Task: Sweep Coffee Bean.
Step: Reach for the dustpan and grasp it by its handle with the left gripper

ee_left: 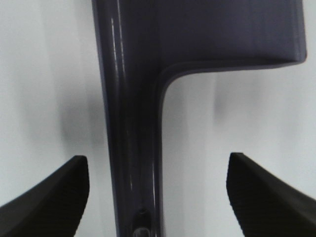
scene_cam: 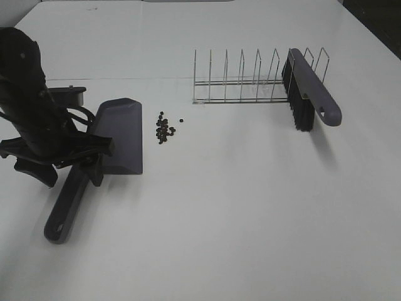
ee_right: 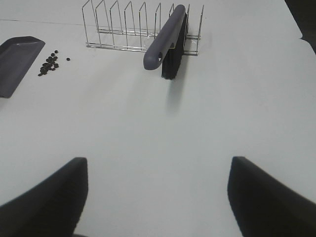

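You have the left gripper (ee_left: 158, 195) spread wide, straddling the dustpan (scene_cam: 119, 135) handle. The handle's long axis runs straight between the fingers (ee_left: 52, 200), and neither looks to touch it. The coffee bean (scene_cam: 165, 130) pile lies just beside the pan's open lip (one stray slightly further out). Your right gripper (ee_right: 157, 195) is also spread and empty. The brush (ee_right: 167, 42) leans in the wire rack (ee_right: 118, 29) well ahead of it, handle end toward it.

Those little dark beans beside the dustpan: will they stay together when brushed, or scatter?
The coffee beans look small, rounded and loose, so they would probably roll and scatter; one already lies apart from the pile. Being tiny, they are likely light, so a gentle push should move them.
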